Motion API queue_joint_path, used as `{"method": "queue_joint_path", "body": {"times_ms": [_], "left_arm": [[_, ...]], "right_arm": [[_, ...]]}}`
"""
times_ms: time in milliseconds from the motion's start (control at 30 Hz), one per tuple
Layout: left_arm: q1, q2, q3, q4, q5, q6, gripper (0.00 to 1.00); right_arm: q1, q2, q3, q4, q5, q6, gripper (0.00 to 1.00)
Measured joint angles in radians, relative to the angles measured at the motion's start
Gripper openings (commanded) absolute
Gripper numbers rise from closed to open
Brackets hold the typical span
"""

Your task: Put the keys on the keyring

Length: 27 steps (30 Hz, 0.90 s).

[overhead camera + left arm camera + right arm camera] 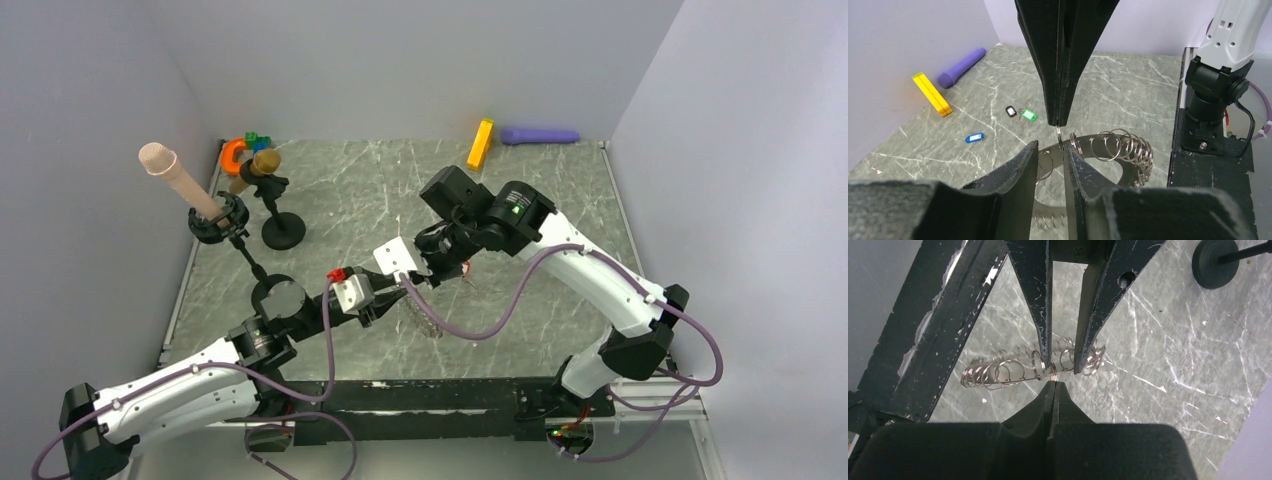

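The silver-grey metal chain keyring [1128,145] hangs lifted above the middle of the grey marbled tabletop [1128,85]. The left gripper [1051,150] is part open with a jaw on each side of one link, and the right gripper [1059,124] is pinched tight on that link. A blue plastic key tag [975,137], a black key tag [1010,111] and a green key tag [1028,115] lie loose farther off, near the long yellow block [932,93].

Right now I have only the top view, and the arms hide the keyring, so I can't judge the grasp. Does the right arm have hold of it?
Observer: Yes, the right gripper has its jaws shut on one link of the keyring.
Operator: Where are the keys?
Observer: The blue key, black key and green key lie loose on the table, apart from the keyring.
Operator: And the left jaws?
Observer: The left gripper has a jaw on each side of that link, set apart; whether it grips is unclear.
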Motion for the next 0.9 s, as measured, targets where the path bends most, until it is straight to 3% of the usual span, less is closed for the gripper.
{"method": "queue_joint_path", "body": {"times_ms": [100,367,667,733,833,900], "left_arm": [[0.000,0.007,0.000,0.019,0.000,-0.009,0.27],[0.000,0.026,0.000,0.067,0.006,-0.028,0.00],[0.000,-0.026,-0.010,0.067,-0.001,-0.047,0.00],[0.000,-0.040,-0.010,0.056,-0.005,-0.055,0.00],[0.000,-0.059,-0.009,0.026,-0.005,-0.068,0.00],[0.000,-0.067,0.002,-0.016,-0.004,-0.071,0.00]], "right_arm": [[-0.008,-0.005,0.000,0.008,-0.020,0.015,0.00],[-0.050,-0.014,0.000,0.033,-0.074,0.066,0.00],[-0.085,-0.051,-0.062,0.114,-0.169,0.116,0.00],[-0.092,-0.056,-0.074,0.130,-0.192,0.126,0.11],[-0.102,-0.058,-0.094,0.143,-0.222,0.145,0.41],[-0.128,-0.058,-0.100,0.137,-0.242,0.149,0.50]]}}
